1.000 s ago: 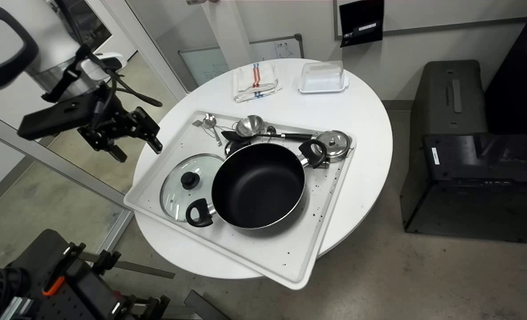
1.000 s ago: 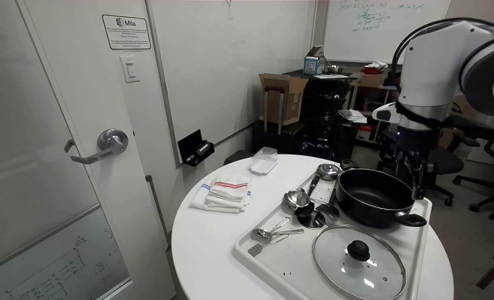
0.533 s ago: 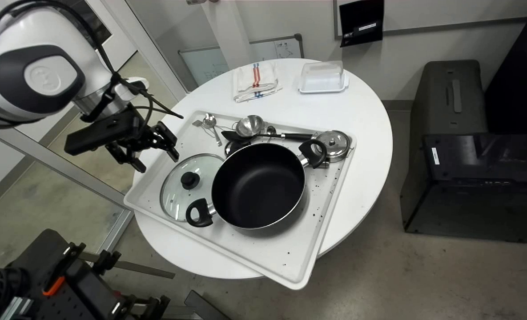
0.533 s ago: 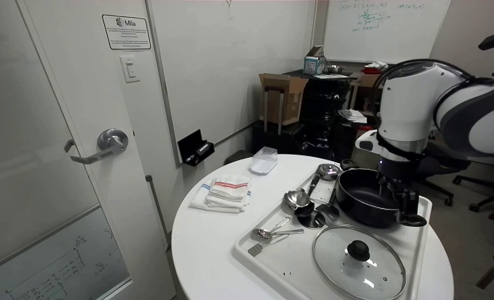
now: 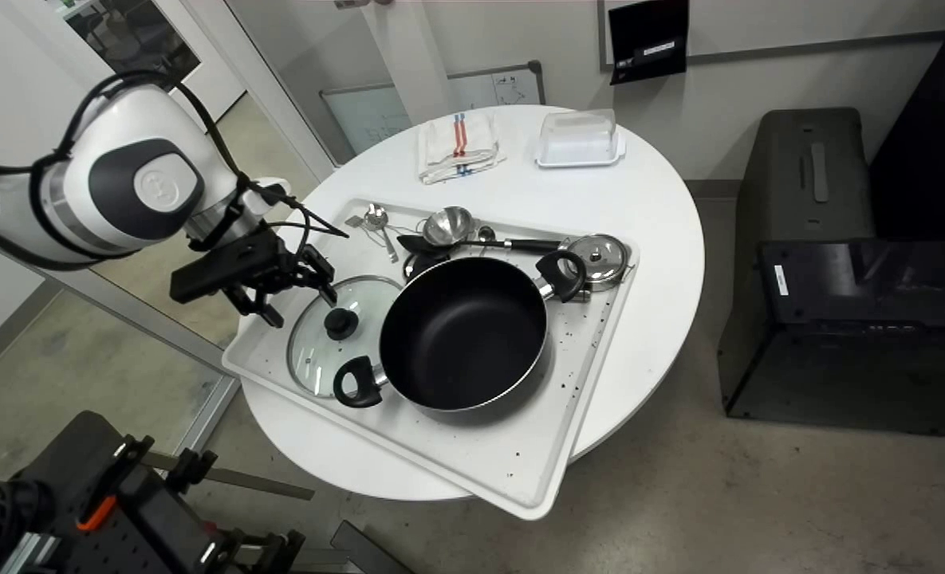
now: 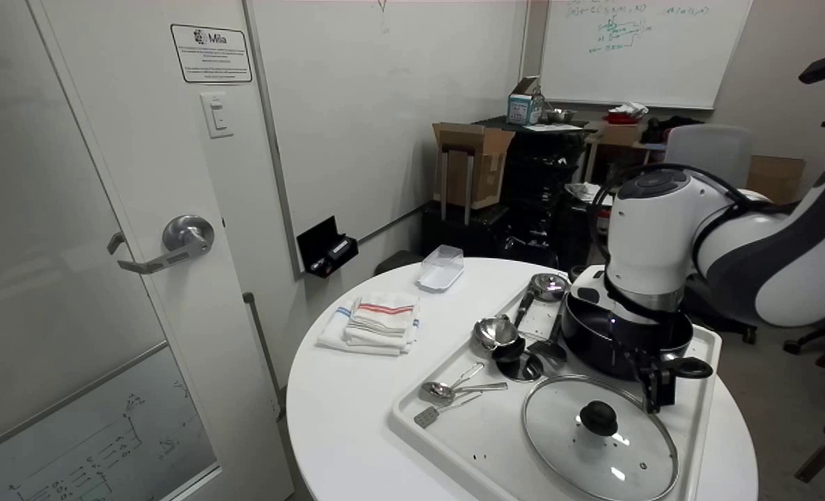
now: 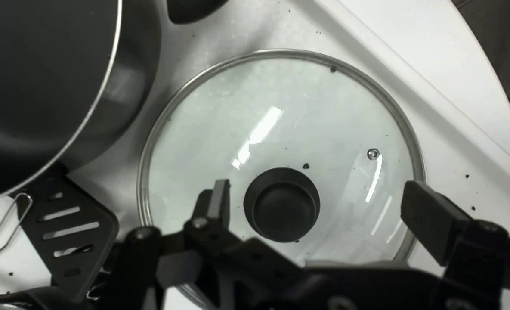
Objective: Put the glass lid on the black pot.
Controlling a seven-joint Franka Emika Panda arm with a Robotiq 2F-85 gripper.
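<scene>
Near the round, metal-rimmed glass lid (image 7: 276, 148) with its black knob (image 7: 282, 206), the end effector (image 7: 317, 202) gapes wide.

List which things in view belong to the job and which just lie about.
In the job:
round clear glass lid
wide round black pot
black gripper, open

Lying about, among others:
folded white striped cloth
black slotted spatula
small shiny metal spoon
rectangular dish with clear cover

The pot (image 5: 464, 335) is black inside and out, the glass lid (image 7: 282, 148) clear with a black knob (image 7: 283, 206). The white cloth (image 6: 377, 324) carries red and blue stripes
</scene>
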